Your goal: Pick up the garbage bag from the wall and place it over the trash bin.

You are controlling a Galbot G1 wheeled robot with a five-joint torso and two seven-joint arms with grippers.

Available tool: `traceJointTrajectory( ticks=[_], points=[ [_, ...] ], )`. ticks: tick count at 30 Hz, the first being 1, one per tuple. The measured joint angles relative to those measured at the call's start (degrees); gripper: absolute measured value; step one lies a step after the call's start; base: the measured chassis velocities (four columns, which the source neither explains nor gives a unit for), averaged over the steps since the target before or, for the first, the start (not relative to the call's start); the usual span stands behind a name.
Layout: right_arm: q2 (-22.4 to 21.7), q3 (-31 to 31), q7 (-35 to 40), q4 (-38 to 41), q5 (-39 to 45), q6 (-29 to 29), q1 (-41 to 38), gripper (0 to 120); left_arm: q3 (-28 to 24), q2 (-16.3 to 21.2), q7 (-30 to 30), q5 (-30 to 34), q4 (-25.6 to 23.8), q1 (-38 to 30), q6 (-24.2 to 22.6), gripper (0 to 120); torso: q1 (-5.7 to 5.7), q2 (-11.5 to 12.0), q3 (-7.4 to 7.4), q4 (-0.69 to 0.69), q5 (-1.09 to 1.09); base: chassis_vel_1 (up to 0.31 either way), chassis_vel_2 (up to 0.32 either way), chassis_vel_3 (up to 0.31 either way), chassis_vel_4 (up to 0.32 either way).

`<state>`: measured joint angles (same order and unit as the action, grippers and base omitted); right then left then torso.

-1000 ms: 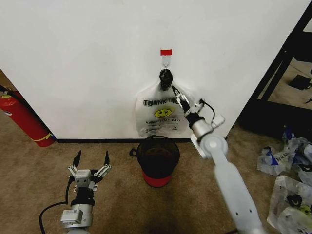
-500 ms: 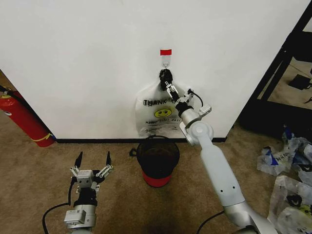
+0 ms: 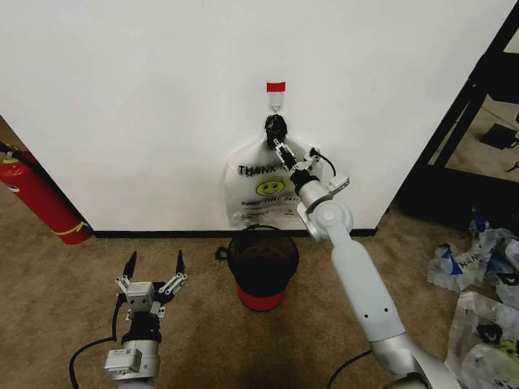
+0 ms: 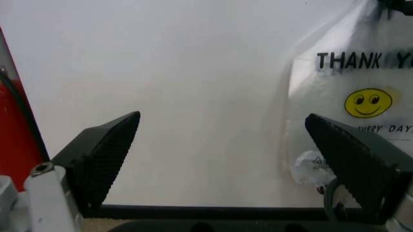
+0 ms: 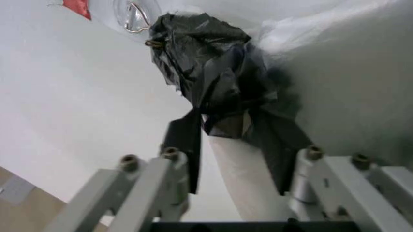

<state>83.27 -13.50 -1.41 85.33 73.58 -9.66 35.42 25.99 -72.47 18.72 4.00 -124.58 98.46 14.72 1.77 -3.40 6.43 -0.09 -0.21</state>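
Now the right gripper (image 3: 278, 147) is closing on the black knot (image 5: 213, 82) of the white bag (image 3: 263, 190); left gripper (image 3: 152, 265) wide, low.

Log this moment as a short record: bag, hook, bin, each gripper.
bag: white smiley bag hanging flat against the wall, black knot on top
hook: red-topped hook holds the knot
bin: black mesh bin on the carpet under the bag
right gripper: raised, fingers closing on the knot's lower end
left gripper: low, open, idle
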Motion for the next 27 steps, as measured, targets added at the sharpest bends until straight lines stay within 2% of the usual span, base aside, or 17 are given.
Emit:
traceJointTrajectory(
  ticks=[2, 3, 8, 19, 27],
  points=[
    [0.01, -0.08, 0.09, 0.10, -0.09, 0.09, 0.15, 20, -0.01, 0.07, 0.00, 0.04, 0.00, -0.03, 0.01, 100, 0.00, 0.00, 0.00, 0.00, 0.00, 0.000, 0.000, 0.000, 0.000],
    [0.01, -0.08, 0.09, 0.10, -0.09, 0.09, 0.15, 20, -0.01, 0.07, 0.00, 0.04, 0.00, -0.03, 0.01, 100, 0.00, 0.00, 0.00, 0.00, 0.00, 0.000, 0.000, 0.000, 0.000],
    [-0.18, -0.31, 0.38, 0.62, -0.16, 0.32, 0.42, 0, 0.06, 0.21, 0.00, 0.17, 0.00, -0.18, 0.02, 100, 0.00, 0.00, 0.00, 0.00, 0.00, 0.000, 0.000, 0.000, 0.000],
    [-1.44, -0.74, 0.88, 2.64, -0.21, 0.57, 1.83, 0, -0.08, 0.07, -0.03, 0.23, -0.14, -0.14, 0.02, 100, 0.00, 0.00, 0.00, 0.01, 0.00, 0.000, 0.000, 0.000, 0.000],
    [-5.79, -0.31, 0.29, 9.48, -3.05, 0.71, 8.30, 0, -0.73, 0.14, -0.04, 0.12, -0.16, -0.22, 0.12, 100, 0.00, 0.00, 0.00, -0.01, 0.01, 0.000, 0.000, 0.000, 0.000]
  ],
)
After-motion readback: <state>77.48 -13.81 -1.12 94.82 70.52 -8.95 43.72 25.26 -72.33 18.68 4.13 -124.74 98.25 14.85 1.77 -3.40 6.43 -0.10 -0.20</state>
